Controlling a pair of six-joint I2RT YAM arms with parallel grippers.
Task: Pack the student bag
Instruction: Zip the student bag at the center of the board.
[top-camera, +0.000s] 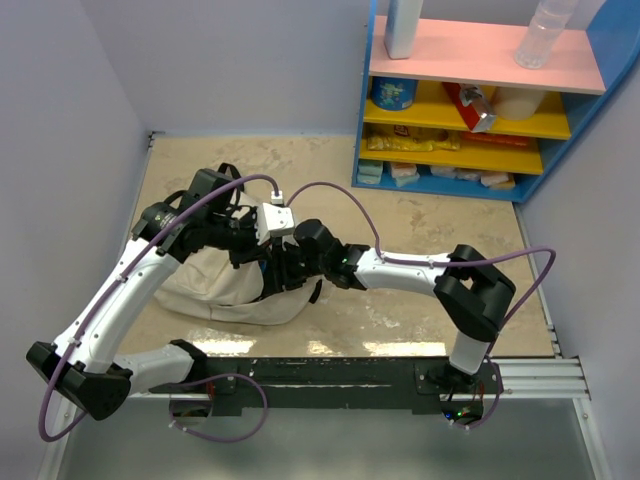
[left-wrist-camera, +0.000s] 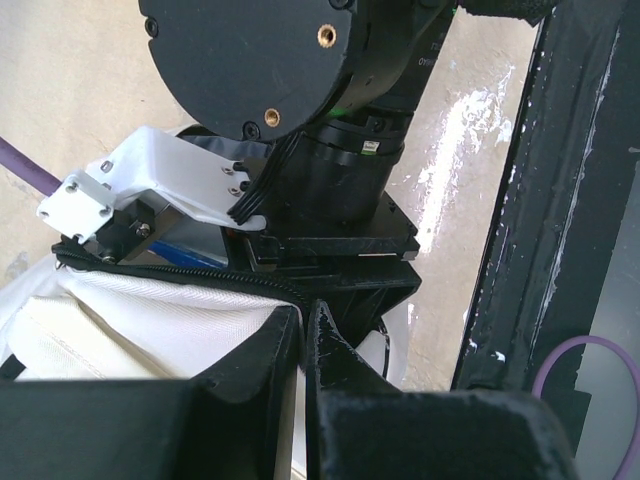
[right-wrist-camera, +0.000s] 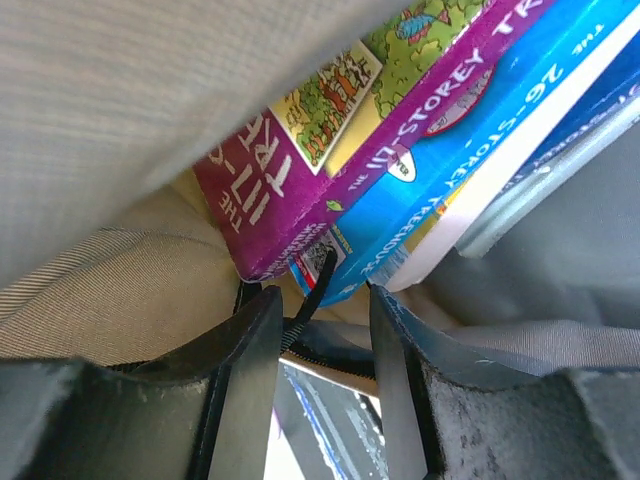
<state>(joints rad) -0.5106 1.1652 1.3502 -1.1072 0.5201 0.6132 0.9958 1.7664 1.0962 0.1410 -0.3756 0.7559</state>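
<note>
Arms low over student bag (top-camera: 215, 292)

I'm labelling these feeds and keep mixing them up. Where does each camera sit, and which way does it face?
Top external: above and behind the bases, looking down at the table; the left arm and right arm show, meeting at the bag.
Left wrist: on the left arm, looking past the left gripper, pinched on the bag's rim, at the right arm's wrist.
Right wrist: on the right arm, inside the bag, looking past the open right gripper at a purple book and a blue book.
Shared: the bag appears in all three.
</note>
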